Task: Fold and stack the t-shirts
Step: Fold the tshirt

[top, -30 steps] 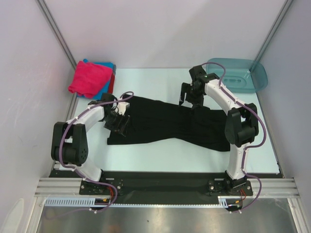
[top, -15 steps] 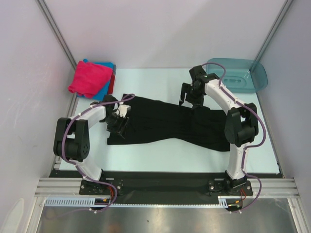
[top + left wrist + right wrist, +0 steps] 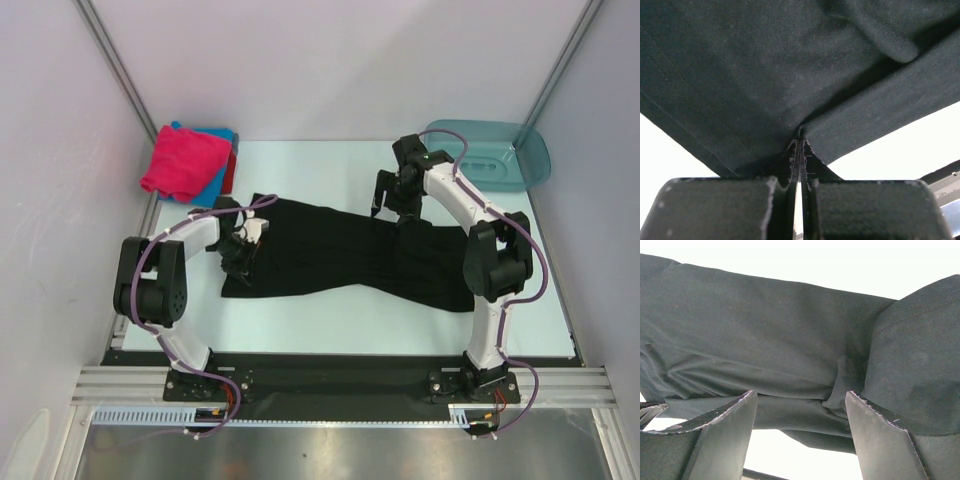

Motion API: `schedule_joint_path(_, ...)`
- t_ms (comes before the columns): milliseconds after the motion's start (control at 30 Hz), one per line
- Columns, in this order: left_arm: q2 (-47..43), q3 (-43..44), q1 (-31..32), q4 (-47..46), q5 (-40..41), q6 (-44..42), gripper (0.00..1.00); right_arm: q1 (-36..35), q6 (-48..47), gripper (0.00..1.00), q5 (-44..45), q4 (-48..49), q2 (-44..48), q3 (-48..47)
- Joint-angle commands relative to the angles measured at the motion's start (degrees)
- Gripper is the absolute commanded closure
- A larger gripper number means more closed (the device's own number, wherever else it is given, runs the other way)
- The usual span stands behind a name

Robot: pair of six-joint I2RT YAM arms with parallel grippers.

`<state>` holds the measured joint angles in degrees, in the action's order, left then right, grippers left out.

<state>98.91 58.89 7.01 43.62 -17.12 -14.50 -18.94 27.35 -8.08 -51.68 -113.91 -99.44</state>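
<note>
A large black t-shirt (image 3: pixel 340 255) lies spread and rumpled across the middle of the table. My left gripper (image 3: pixel 240 255) is at its left edge, shut on a pinch of the black cloth (image 3: pixel 800 131); the hem (image 3: pixel 700 135) puckers into the closed jaws. My right gripper (image 3: pixel 392 205) hangs over the shirt's far edge, open, its fingers (image 3: pixel 725 427) straddling folds of black fabric (image 3: pixel 790 365) without gripping. Folded magenta-pink (image 3: pixel 183 160), blue (image 3: pixel 222 140) and red shirts are piled at the far left corner.
A translucent teal basin (image 3: pixel 495 155) stands at the far right corner. Pale walls and metal posts close in the table on both sides. The arm bases are bolted along the near edge.
The left gripper has closed from open onto the shirt's left edge, shifting slightly. The right arm has stayed where it was, still open.
</note>
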Motion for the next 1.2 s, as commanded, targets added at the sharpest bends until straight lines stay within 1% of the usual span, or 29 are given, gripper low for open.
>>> schedule_joint_path(0,0.1,1.5,0.3,0.6,0.2,0.3,1.00,0.4,0.2,0.22,-0.6,-0.6,-0.7,-0.4)
schedule_joint_path(233,-3.9,4.6,0.4,1.6,4.0,1.4,1.00,0.4,0.4,0.22,-0.7,-0.2,-1.1,0.6)
schedule_joint_path(467,-6.6,10.4,0.6,4.4,6.6,1.1,1.00,0.1,0.6,0.23,-1.1,0.1,-1.3,1.1)
schedule_joint_path(600,-6.4,11.9,0.6,5.4,7.5,0.8,0.99,0.1,0.6,0.23,-0.9,0.2,-1.7,1.3)
schedule_joint_path(733,-5.6,12.3,0.7,4.5,8.6,0.5,0.99,0.1,0.7,0.23,-0.7,0.3,-1.8,1.3)
schedule_joint_path(900,-3.7,12.0,0.8,1.7,13.7,0.9,1.00,0.1,0.8,0.23,-0.6,0.1,-2.0,1.1)
schedule_joint_path(1033,-0.8,12.8,0.9,1.3,16.4,1.8,1.00,0.3,0.8,0.23,-0.4,0.0,-2.0,1.2)
schedule_joint_path(1167,-2.4,14.4,1.6,-0.2,16.9,1.7,1.00,0.1,0.9,0.23,-0.4,-0.2,-2.1,1.2)
